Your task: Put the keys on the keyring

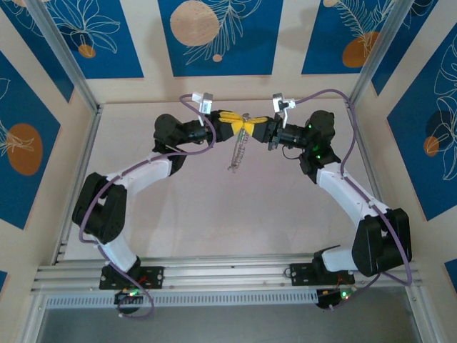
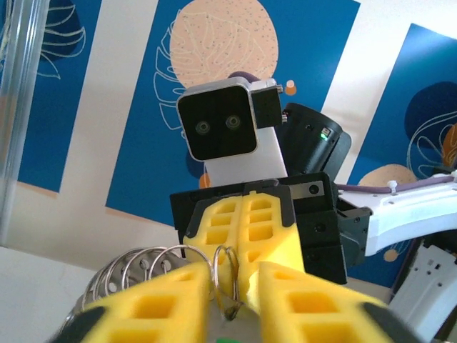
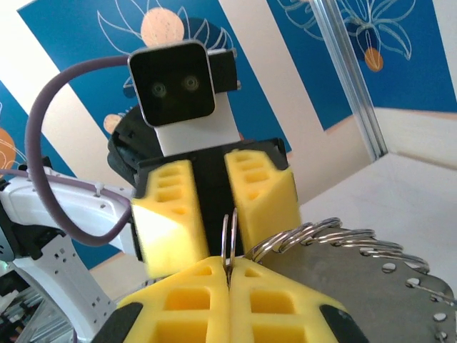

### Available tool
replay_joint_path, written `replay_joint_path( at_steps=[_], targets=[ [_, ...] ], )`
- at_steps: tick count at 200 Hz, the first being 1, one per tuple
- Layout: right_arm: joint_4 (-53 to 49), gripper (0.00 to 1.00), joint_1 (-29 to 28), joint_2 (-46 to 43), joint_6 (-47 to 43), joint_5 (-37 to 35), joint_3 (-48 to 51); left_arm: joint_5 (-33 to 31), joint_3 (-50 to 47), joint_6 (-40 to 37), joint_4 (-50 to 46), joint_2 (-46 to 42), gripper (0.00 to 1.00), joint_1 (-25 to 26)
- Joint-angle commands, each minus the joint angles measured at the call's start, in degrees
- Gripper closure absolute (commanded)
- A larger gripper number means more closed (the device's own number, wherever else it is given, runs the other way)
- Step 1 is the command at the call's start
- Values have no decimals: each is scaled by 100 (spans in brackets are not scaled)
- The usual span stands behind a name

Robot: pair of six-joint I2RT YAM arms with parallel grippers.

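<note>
Right gripper (image 3: 228, 275): pressed closed on one ring of the keyring (image 3: 335, 271), holding it aloft so the rest dangled free.
Left gripper (image 2: 232, 293): fingers narrowly apart around that ring; I could not tell whether they gripped anything.
Key (image 2: 227, 340): possibly the green fleck between the left fingers, placed for threading.

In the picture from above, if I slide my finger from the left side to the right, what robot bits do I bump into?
left arm → left wrist camera → left gripper → right gripper → right wrist camera → right arm. The keyring dangles below where the grippers meet.
</note>
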State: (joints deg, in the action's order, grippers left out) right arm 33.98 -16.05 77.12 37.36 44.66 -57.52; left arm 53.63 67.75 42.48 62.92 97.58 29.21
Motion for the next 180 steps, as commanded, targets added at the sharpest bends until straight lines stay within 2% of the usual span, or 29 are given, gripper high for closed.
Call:
replay_joint_path(
  at_steps=[1, 46, 102, 140, 180],
  targets=[
    [-1032, 100, 89, -153, -714, 277, -487, 220, 38, -344, -173, -279, 65, -173],
    [-3379, 100, 246, -11, -2202, 713, -1440, 718, 188, -1260, -1684, -605, 49, -457],
    [-5853, 100, 283, 574, -3826, 962, -2694, 1102, 1035, -3407, -4929, -762, 44, -504],
    [-6482, 100, 142, 869, -4331, 656, -3027, 1000, 1557, -4370, -6388, -749, 43, -504],
    [-6640, 100, -18, 1056, -4487, 596, -3112, 1083, 1941, -4666, -6977, -603, 42, -504]
  ],
)
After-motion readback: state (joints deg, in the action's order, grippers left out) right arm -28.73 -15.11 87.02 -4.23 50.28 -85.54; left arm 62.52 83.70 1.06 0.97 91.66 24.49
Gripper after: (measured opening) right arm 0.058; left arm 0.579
